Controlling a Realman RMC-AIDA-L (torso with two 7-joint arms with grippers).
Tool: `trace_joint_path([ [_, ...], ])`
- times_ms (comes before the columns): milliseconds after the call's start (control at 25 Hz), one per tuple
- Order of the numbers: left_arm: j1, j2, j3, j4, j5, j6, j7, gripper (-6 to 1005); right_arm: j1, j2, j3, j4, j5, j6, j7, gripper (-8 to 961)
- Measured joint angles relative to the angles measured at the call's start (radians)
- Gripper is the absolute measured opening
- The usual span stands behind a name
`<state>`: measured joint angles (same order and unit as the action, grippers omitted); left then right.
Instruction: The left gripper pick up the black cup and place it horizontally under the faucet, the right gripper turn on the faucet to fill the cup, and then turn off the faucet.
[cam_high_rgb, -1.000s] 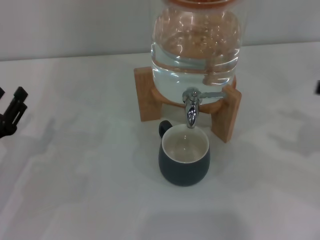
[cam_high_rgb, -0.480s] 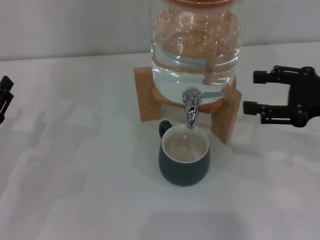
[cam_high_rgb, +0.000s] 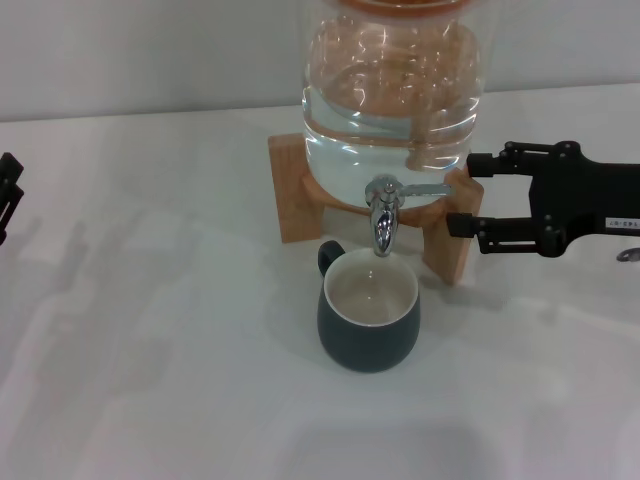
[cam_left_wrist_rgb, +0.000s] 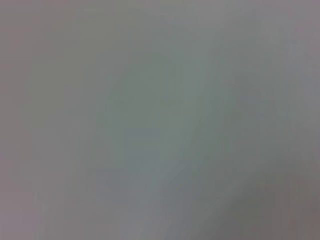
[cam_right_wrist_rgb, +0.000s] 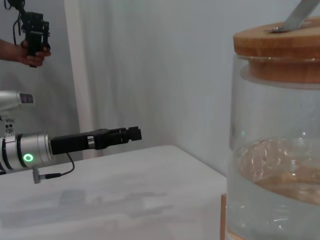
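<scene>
The black cup (cam_high_rgb: 368, 325) stands upright on the white table, right under the spout of the chrome faucet (cam_high_rgb: 382, 218). Its cream inside shows and its handle points to the back left. The faucet's thin lever (cam_high_rgb: 428, 188) points right. My right gripper (cam_high_rgb: 468, 195) is open just right of the lever's end, one finger level with the jar's base and one in front of the stand's right post, not touching the lever. My left gripper (cam_high_rgb: 8, 192) is open and empty at the far left edge; it also shows in the right wrist view (cam_right_wrist_rgb: 131, 134). No water stream is visible.
The clear glass water jar (cam_high_rgb: 395, 90), with a wooden lid (cam_right_wrist_rgb: 280, 42), sits on a wooden stand (cam_high_rgb: 296, 195) at the back centre. A person's hand holding a device (cam_right_wrist_rgb: 31, 37) shows far off in the right wrist view. The left wrist view shows only a blank grey surface.
My right gripper has come in from the right edge, leftward to beside the faucet lever. My left gripper has drawn back to the left edge. The cup has not moved.
</scene>
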<state>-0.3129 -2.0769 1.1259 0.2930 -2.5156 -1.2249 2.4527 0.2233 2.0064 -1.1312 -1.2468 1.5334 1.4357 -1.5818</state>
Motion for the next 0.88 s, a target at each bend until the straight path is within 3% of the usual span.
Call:
trace_joint_path([
  [480,-0.002,0.0,0.0,-0.005,0.0,0.011,0.001,606,0.022,0.0,-0.06,0.002,-0.023,-0.007,0.0,767],
  [880,-0.012,0.0,0.0,-0.008,0.0,0.019,0.003,606,0.017,0.0,-0.061,0.0,-0.016,0.07,-0.003,767],
])
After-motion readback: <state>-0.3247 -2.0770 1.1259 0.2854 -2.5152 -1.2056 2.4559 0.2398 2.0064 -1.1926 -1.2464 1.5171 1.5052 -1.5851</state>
